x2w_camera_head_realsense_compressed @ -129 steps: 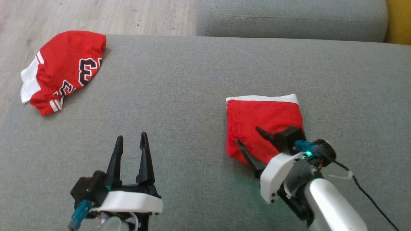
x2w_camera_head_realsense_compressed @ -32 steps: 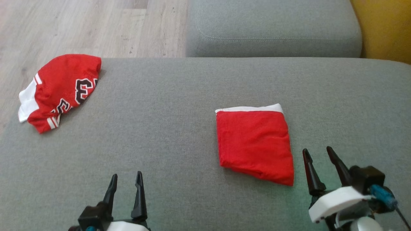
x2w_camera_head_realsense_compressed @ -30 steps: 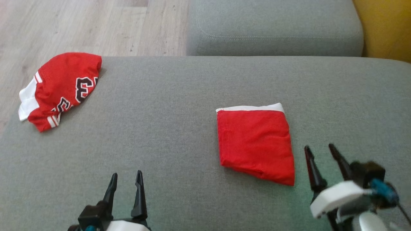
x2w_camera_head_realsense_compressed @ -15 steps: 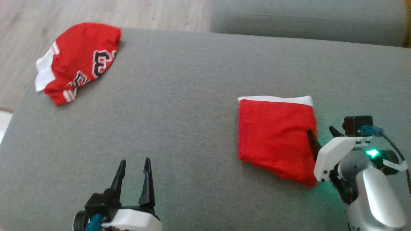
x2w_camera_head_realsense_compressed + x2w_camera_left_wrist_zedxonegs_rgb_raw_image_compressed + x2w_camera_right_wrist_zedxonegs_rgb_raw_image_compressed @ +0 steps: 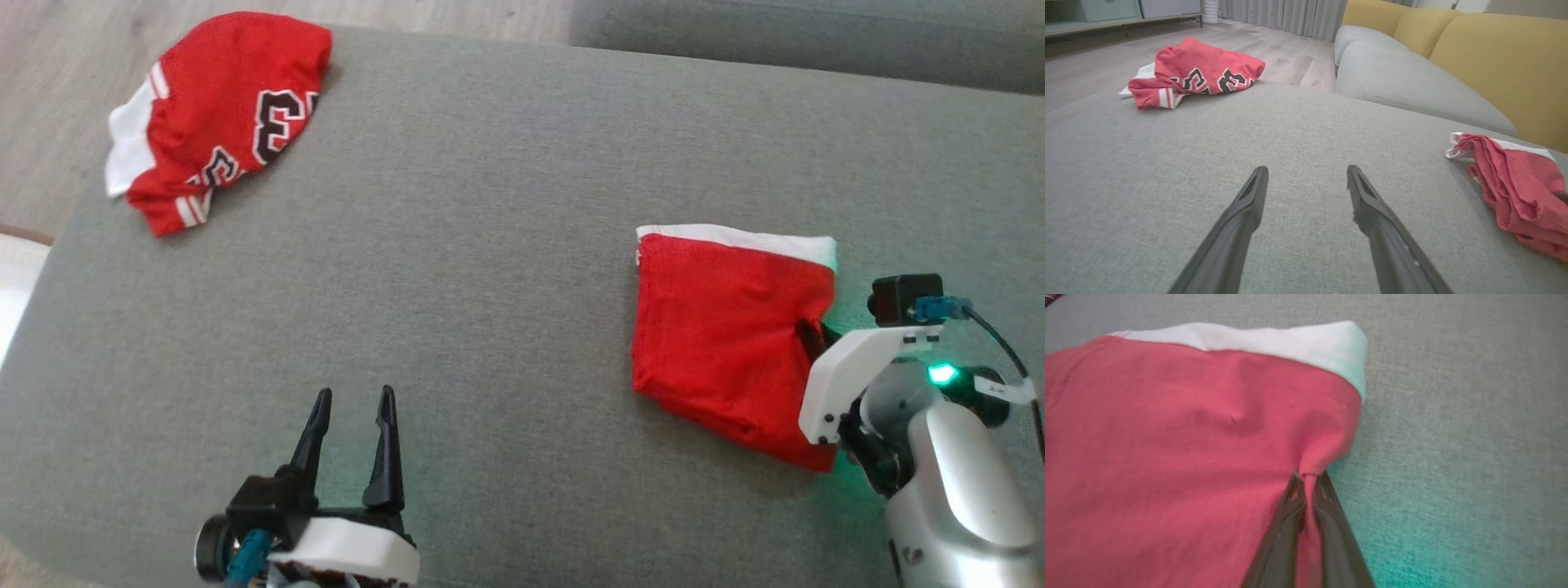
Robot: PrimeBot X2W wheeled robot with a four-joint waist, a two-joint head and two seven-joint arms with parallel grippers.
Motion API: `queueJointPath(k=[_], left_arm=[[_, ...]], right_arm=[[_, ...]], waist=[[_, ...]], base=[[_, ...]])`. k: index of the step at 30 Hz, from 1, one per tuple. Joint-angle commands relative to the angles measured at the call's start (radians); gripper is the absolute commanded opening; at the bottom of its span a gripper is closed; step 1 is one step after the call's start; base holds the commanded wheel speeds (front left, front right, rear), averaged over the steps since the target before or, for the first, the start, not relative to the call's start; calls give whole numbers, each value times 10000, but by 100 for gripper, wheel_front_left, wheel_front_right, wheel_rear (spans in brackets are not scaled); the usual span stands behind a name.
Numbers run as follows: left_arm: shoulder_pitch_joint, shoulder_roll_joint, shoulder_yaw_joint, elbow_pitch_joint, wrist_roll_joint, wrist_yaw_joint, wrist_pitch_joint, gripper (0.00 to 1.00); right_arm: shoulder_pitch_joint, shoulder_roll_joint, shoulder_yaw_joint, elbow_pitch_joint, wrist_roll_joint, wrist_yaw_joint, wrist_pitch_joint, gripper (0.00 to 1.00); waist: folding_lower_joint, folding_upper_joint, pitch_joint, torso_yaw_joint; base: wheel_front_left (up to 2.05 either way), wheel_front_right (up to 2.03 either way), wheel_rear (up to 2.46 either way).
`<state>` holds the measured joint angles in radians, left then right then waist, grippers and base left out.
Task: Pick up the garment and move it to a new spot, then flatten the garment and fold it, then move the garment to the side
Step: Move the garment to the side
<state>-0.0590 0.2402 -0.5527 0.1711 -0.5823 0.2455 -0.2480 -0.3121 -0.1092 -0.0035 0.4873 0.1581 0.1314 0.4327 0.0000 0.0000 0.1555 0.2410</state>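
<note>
Red cloth of the folded garment (image 5: 718, 327) hiding the right gripper (image 5: 1308, 477) tips, clamped onto its edge. Puckered there, white band along one edge. Left gripper (image 5: 355, 394) spread, empty.

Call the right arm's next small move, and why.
Probably a slight lift of the pinched edge before any drag sideways. The right gripper has its jaws closed on the folded garment at its right edge, cloth bunched between them. The rest lies on the cushion.

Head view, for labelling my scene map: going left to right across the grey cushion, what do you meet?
crumpled numbered jersey → left claw, open → folded red garment → right claw, pinching the garment's right edge.
</note>
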Motion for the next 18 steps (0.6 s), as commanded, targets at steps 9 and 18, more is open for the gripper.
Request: queueJointPath(k=[9,18], left_arm=[[-981,-46,-152,-544,477,-167,-21,100],[-1860,216,-309,-995,898,-204,354,100]], right_arm=[[-1049,-844,49,-709,-104,-7,-700,0],[-1772,-1238,-322,-1518,-56,-7,-744,0]], waist=[[0,0,679,-1924],[0,0,1824,-4302]], base=[[0,0,0],[0,0,0]])
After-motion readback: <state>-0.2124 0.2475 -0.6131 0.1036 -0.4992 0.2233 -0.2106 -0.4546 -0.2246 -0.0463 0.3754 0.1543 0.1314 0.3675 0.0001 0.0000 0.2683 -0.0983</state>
